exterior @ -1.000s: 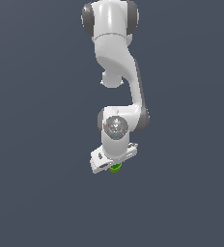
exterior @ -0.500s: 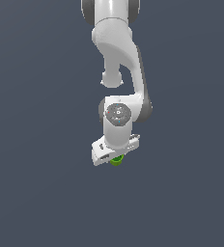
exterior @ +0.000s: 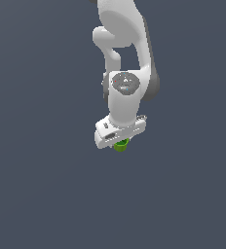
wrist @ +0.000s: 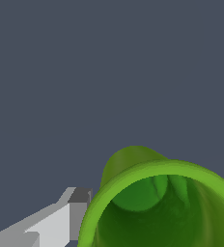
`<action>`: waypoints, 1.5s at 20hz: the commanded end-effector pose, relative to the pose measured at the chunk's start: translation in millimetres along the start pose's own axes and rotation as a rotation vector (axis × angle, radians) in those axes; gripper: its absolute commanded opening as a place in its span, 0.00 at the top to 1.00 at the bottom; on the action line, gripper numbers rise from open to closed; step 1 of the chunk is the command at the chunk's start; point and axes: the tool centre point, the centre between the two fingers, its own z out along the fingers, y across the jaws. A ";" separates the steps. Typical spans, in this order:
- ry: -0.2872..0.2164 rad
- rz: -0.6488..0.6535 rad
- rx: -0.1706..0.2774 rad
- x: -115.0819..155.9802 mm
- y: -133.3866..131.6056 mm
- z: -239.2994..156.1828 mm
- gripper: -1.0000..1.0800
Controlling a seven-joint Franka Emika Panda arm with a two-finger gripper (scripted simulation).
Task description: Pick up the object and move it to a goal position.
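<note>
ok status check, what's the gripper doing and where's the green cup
Gripper pointing down, shut on green cup. Cup mostly hidden under the gripper in the exterior view, mouth toward the wrist camera. Nothing else in view to obstruct.

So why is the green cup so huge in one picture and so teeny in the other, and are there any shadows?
In the wrist view the camera sits right beside the green cup, so it fills the corner and runs off the picture's edge; its mouth looks stretched. In the exterior view the cup is a small blob under the gripper. Neither view shows a cast shadow on the flat grey background; only soft shading inside the cup.
</note>
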 end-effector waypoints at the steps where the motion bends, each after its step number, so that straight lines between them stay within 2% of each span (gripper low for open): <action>1: 0.002 0.000 -0.001 -9.4 -8.6 -20.8 1.00; 23: 0.002 -0.001 -0.001 -98.1 -91.8 -217.4 1.00; 30: 0.003 -0.001 0.000 -118.8 -112.2 -268.6 1.00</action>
